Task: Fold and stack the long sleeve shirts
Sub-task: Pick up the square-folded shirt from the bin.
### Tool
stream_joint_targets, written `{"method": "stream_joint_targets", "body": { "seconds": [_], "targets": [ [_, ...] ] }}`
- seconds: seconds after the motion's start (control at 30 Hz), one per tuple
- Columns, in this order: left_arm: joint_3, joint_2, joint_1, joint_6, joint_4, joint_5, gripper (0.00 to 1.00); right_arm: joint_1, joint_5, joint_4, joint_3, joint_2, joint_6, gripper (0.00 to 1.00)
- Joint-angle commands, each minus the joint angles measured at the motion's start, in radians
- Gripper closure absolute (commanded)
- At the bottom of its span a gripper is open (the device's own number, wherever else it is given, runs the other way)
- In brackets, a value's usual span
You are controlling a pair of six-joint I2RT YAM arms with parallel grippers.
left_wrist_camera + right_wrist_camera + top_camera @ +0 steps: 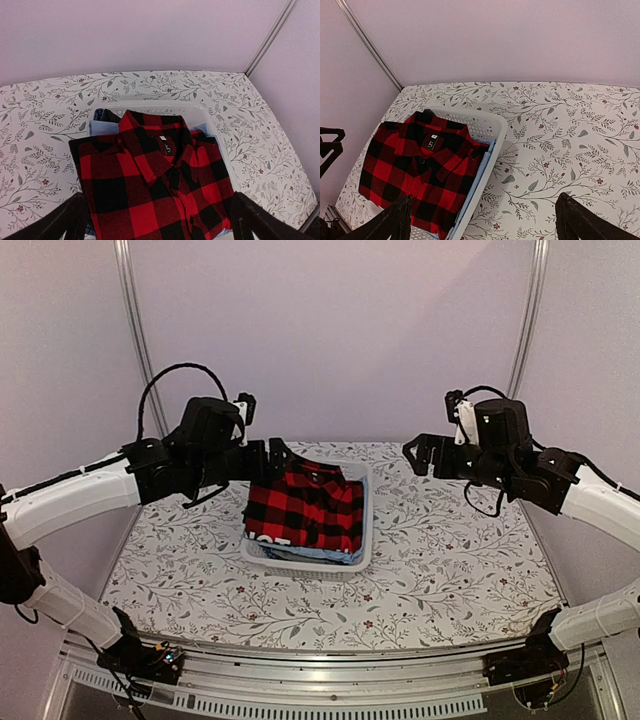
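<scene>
Well, early going by the look of it. Finding the checked shirt (305, 505) lying on top of the pile inside the white basket (300, 570), mid-table, collar towards the far side, white letters peeking out at its near-left edge. Looks roughly flattened but not taken out, so judging it as not yet folded for any stack. Spotting pale blue cloth (330, 555) underneath, at the basket's near-right corner; probably more laundry, though cannot tell what kind. No stack started on the flowered table (450, 560), as far as shown.

Over to the left gripper (272, 452): hanging above the basket's far-left corner, fingers spread wide, gripping nothing, looking at a slant towards the shirt's collar. Same story for the right gripper (415, 455): spread wide, holding nothing, hovering to the right of the basket, above the table.

Left to do, at a guess: lift the shirt out, spread it flat on the table, fold in the sleeves and body, set it down, then repeat for the rest of the basket. Practically the whole job ahead.
</scene>
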Motion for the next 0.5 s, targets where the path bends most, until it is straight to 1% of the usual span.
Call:
{"method": "stream_joint_targets", "body": {
  "seconds": [0.0, 0.13, 0.3, 0.37, 0.47],
  "targets": [
    [0.031, 0.012, 0.007, -0.023, -0.056, -0.014, 0.0, 0.0, -0.017, -0.001, 0.001, 0.021, -0.004, 0.01],
    [0.036, 0.02, 0.027, -0.046, -0.099, 0.012, 0.0, 0.0, -0.02, -0.006, 0.001, 0.028, -0.002, 0.01],
    [0.073, 0.073, 0.037, -0.072, -0.19, 0.031, 0.01, 0.0, -0.029, -0.009, 0.002, 0.043, -0.001, 0.01],
    [0.086, 0.1, 0.037, -0.086, -0.222, 0.026, 0.03, 0.0, -0.031, -0.009, 0.003, 0.05, 0.001, 0.01],
    [0.102, 0.134, 0.038, -0.104, -0.251, 0.017, 0.09, 0.0, -0.038, -0.008, 0.0, 0.057, 0.003, 0.01]
  ]
}}
